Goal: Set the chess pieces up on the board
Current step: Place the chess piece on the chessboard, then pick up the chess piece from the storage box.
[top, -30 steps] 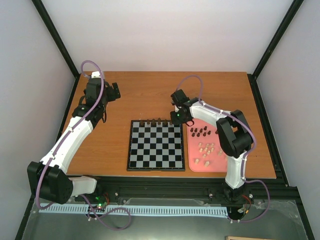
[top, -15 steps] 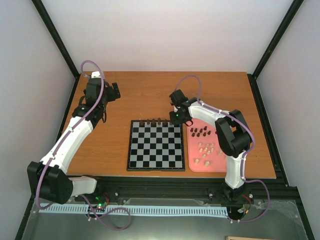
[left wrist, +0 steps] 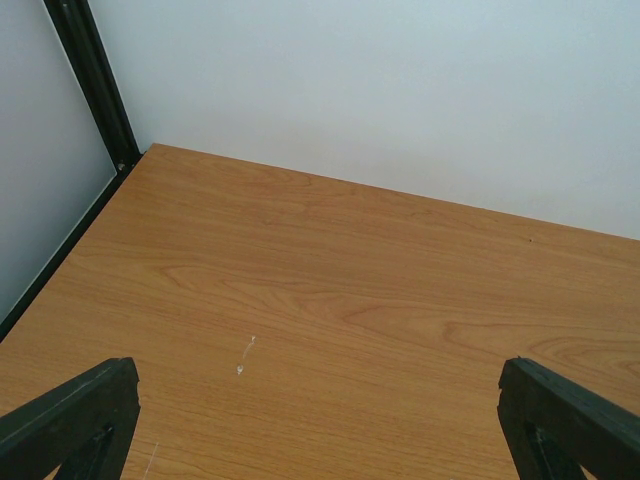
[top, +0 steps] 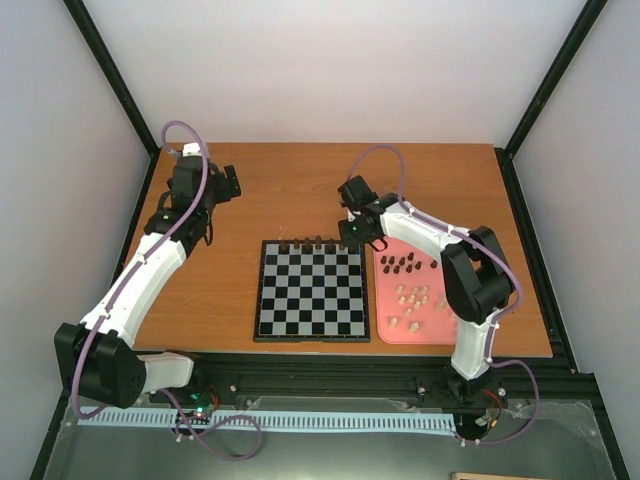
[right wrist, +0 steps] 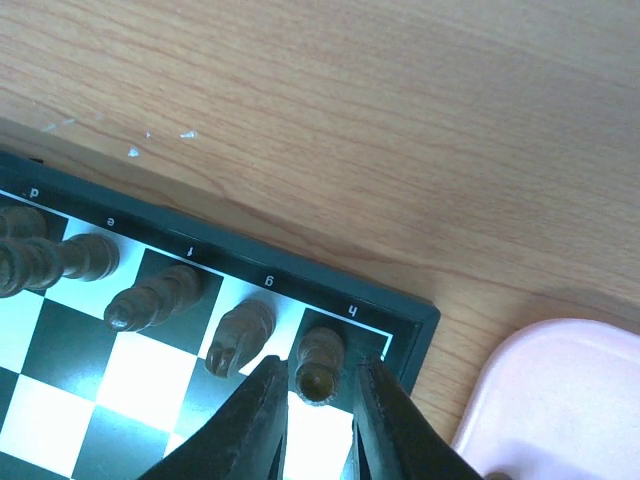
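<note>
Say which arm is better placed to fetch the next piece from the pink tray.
Right. The right gripper is at the board's far right corner, directly beside the pink tray holding the remaining pieces. The left gripper hangs over bare table far left of the board, fingers open.

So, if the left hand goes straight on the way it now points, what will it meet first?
Most likely the wooden table: the open left hand points down over it, nothing in between. Depth is unclear; the white wall lies beyond.
</note>
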Motion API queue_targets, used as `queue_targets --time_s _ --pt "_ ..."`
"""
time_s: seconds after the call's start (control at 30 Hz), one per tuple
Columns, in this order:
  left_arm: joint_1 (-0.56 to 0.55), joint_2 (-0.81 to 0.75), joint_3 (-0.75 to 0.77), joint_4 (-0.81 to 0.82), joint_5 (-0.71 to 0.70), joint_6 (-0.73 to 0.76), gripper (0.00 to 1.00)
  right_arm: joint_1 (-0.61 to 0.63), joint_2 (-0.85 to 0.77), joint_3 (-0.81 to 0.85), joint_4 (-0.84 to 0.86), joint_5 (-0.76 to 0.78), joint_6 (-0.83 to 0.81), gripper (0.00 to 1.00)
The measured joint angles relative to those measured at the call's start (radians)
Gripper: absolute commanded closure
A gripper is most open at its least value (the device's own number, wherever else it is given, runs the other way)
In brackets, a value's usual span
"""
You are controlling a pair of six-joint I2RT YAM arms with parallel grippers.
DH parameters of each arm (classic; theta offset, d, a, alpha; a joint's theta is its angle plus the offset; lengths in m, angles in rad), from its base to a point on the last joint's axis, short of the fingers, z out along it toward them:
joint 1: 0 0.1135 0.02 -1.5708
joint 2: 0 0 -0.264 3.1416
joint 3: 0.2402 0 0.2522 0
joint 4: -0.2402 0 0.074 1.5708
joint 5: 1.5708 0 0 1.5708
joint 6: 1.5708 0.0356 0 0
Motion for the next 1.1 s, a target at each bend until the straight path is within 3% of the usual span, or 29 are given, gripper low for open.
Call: queue_targets --time_s 0.27,0.33,0.4,0.5,0.8,1.1 --pt "0.0 0.0 0.0 0.0 0.0 0.0 0.0 0.0 -0.037 -0.003 -0.005 0.036 0.0 0.77" --pt "0.0 0.0 0.0 0.0 0.0 0.0 0.0 0.002 -0.041 -0.006 -0.011 0.064 0.002 0.71" --pt "0.0 0.0 0.0 0.0 0.0 0.0 0.0 0.004 -0.058 -0.023 -0.016 0.114 0.01 0.58" --pt "0.0 0.0 0.0 0.0 -0.001 0.0 0.0 0.002 -0.135 -0.099 -0.025 0.206 0.02 0.53" --pt "0.0 0.0 0.0 0.0 0.002 0.0 0.0 -0.131 -0.397 -0.32 -0.04 0.301 0.053 0.51" --pt "0.0 0.006 0.0 0.0 0.014 0.0 0.0 -0.286 -0.43 -0.486 -0.012 0.264 0.055 0.52"
